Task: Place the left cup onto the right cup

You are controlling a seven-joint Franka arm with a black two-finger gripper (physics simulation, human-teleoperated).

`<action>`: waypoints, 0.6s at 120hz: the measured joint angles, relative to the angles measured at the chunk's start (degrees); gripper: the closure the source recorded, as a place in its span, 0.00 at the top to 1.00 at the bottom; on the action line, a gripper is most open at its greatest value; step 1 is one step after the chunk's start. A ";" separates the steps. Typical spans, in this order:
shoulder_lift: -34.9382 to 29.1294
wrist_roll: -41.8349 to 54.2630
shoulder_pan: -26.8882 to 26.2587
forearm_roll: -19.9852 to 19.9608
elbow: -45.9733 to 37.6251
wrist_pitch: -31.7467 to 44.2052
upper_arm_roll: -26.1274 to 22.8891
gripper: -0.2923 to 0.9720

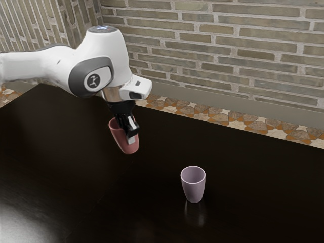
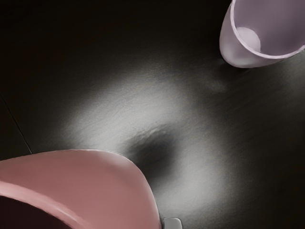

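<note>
Two cups: a pink cup and a lilac cup, well apart from each other
Pink cup: lifted clear of the table, hanging tilted under the hand with its mouth toward the arm; in the wrist view the pink cup sits close and blurred under the camera
Gripper: the gripper has its black fingers clamped on the pink cup's wall at the rim
Lilac cup: upright on the table, mouth up, toward the exterior view's right of the pink cup and lower; the wrist view looks down into the lilac cup onto its pale bottom
Arm: white arm, reaching in from the exterior view's left
Table: dark and glossy, with a faint reflection beneath the lilac cup
Backdrop: brick wall above a strip of patterned floor
</note>
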 joint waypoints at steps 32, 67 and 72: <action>4.13 -2.14 -0.52 0.03 5.28 -1.87 -2.47 0.15; 9.17 -3.73 -0.95 -0.56 10.29 -1.64 -7.46 0.15; 9.92 -3.96 -1.41 -0.50 11.03 -1.61 -7.96 0.15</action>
